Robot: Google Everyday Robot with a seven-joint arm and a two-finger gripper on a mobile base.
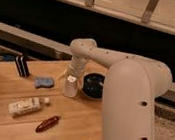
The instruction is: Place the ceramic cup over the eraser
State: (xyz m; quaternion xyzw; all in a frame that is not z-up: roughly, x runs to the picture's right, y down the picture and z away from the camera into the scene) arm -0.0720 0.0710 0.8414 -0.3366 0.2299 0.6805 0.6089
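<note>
The ceramic cup (70,87) is small, white and tapered, and it stands on the wooden table (77,118) near its middle. My gripper (72,77) hangs straight down from the arm's wrist (81,51), right over the cup's top and around it. A flat blue block (43,82), which looks like the eraser, lies on the table just left of the cup, a short gap away. The cup's rim is hidden by the gripper.
A dark bowl (94,85) sits right of the cup, close to it. A black striped object (21,66) stands at the back left. A white labelled bottle (25,106) and a red-brown oblong object (47,124) lie near the front. My arm's large body (135,108) fills the right.
</note>
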